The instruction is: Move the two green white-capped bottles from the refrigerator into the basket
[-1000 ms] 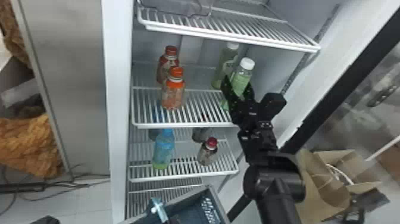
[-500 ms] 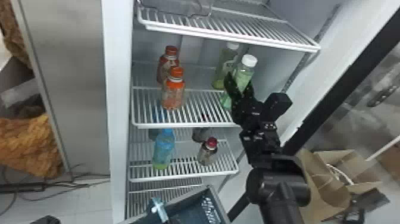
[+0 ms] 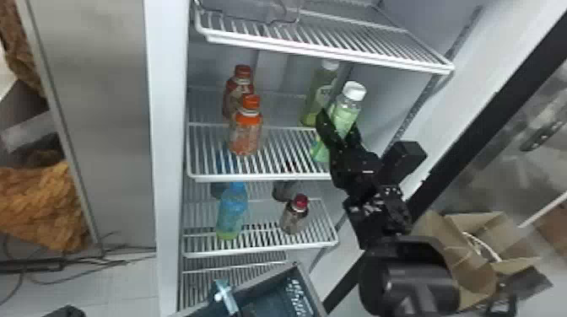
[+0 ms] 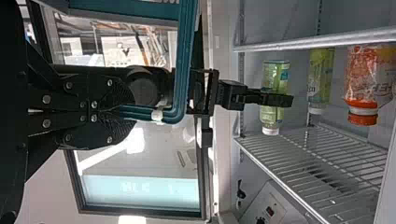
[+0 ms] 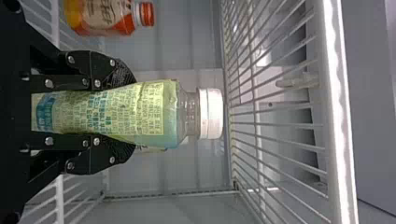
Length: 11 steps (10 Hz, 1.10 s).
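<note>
My right end effector (image 3: 339,120) is snugly clamping this green white-capped plastic bottle (image 5: 154,112); it's edging rightward, seemingly starting towards the teal basket (image 3: 311,291).

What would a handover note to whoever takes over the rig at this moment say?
Right pincer: closed around the front green plastic bottle with a white cap, inside the refrigerator.
Left pincer: closed on the handle of the teal basket, which sits low in front of the refrigerator.
Second green white-capped bottle: standing on the same shelf, behind the gripped one.
Done: front bottle gripped; neither bottle is in the basket.
Left: bring the gripped bottle out and into the basket, then fetch the second. Keep hold of the basket handle meanwhile, I'd suggest.
</note>
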Available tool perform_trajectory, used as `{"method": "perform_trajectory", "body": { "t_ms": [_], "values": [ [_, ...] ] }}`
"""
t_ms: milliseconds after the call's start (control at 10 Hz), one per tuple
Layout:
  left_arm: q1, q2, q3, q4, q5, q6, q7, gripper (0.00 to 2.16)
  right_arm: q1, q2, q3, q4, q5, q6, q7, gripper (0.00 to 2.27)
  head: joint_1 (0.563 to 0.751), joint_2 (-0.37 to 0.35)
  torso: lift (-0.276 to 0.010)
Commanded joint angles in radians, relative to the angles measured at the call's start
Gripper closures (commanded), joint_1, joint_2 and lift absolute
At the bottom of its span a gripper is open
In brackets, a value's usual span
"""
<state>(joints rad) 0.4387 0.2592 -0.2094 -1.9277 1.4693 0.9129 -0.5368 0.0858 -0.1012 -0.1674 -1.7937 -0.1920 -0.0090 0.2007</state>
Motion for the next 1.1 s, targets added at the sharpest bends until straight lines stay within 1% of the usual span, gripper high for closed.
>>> {"method": "perform_trajectory", "body": {
  "t_ms": [0, 400, 500, 1000],
  "values": [
    [0.001, 0.000, 0.000, 0.002, 0.000, 0.000, 0.000, 1.21, 0.059, 0.000, 0.000, -0.100, -0.007, 0.048, 0.000, 0.89, 0.695, -0.350, -0.004],
    [0.001, 0.000, 0.000, 0.000, 0.004, 0.000, 0.000, 1.21, 0.199, 0.000, -0.002, -0.318, -0.047, 0.186, 0.000, 0.89, 0.695, -0.350, -0.004],
    [0.001, -0.002, 0.000, 0.000, 0.004, 0.000, 0.000, 1.21, 0.246, 0.000, -0.004, -0.382, -0.067, 0.227, 0.000, 0.89, 0.695, -0.350, -0.004],
    [0.001, -0.002, 0.000, 0.002, 0.004, 0.000, 0.000, 1.21, 0.459, 0.003, -0.004, -0.637, -0.217, 0.448, 0.003, 0.89, 0.695, -0.350, -0.004]
  ]
}}
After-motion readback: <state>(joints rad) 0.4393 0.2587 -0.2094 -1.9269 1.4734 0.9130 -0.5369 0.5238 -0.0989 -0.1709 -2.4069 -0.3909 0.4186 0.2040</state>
